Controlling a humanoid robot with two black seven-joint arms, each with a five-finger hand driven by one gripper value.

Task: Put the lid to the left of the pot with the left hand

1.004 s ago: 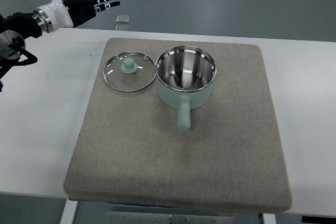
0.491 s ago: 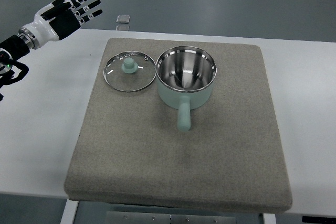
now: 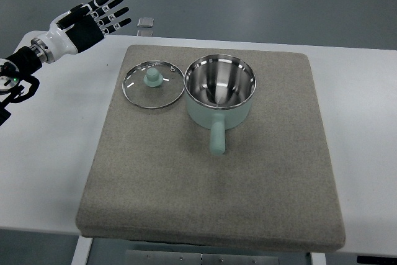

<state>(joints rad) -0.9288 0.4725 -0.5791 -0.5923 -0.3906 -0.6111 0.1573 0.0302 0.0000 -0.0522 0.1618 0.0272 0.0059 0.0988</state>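
A glass lid (image 3: 152,84) with a metal rim and a mint green knob lies flat on the grey mat (image 3: 248,190), touching the left side of the pot. The mint green pot (image 3: 220,93) has a shiny steel inside and its handle points toward the near edge. My left hand (image 3: 93,18) is at the upper left over the table's far edge, well away from the lid. Its fingers are spread and it holds nothing.
The grey mat lies on a white table (image 3: 49,153). A small grey object (image 3: 146,23) lies on the floor beyond the table's far edge.
My left hand drew back to the left and then came a little right and lower again, fingers spread throughout. The lid and pot have not moved.
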